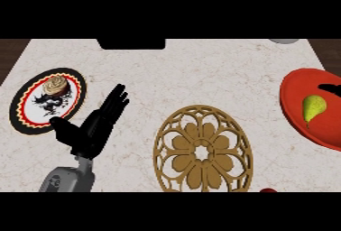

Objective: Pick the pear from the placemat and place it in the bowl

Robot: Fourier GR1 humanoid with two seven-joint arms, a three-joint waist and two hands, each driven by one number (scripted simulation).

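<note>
So the surface [200, 72] is a pale marble-looking slab, cream with faint brownish veins, evenly lit. Dark brown wood [12, 49] peeks past its far corners on both sides, and a black boxy thing [131, 43] sits at the far edge.

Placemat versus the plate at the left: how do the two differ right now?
The placemat is gold openwork with a flower pattern, the counter showing through; the plate is solid, with a black rim and a red ring. The placemat carries nothing, while the plate holds a cupcake. The placemat lies mid-counter; the plate sits far left, beside the left robot hand. Both are round and lie flat.
</note>
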